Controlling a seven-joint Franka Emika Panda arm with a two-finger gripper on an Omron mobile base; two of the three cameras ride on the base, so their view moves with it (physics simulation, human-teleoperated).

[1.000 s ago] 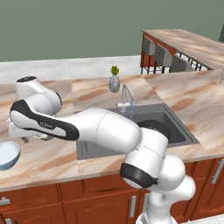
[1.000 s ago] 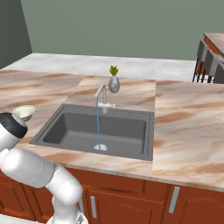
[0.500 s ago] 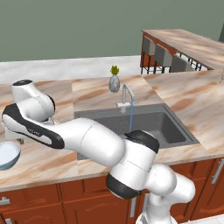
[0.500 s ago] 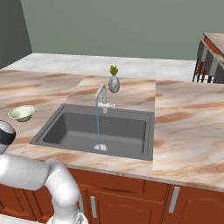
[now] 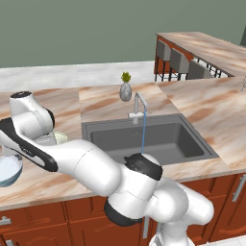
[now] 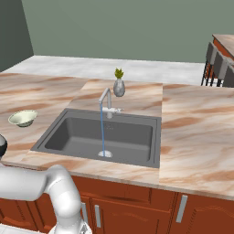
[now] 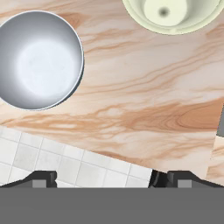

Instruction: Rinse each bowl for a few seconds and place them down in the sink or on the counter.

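The gripper (image 7: 105,179) is held wide open and empty above the counter (image 7: 144,92). The blue bowl (image 7: 38,60) is seen at ten o'clock, the cream bowl (image 7: 173,14) at one. With both off-centre, a rim could be clipped and a bowl knocked off the counter edge.

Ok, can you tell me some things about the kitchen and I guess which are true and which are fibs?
1. Water is running from the faucet into the sink. True.
2. The small cream-green bowl sits inside the sink. False: it stands on the counter, left of the sink.
3. The pincer holds the pale blue-white bowl. False: its fingers are apart with nothing between them, above the counter.
4. Both bowls stand apart from each other. True.
5. The vase with a plant stands behind the faucet. True.
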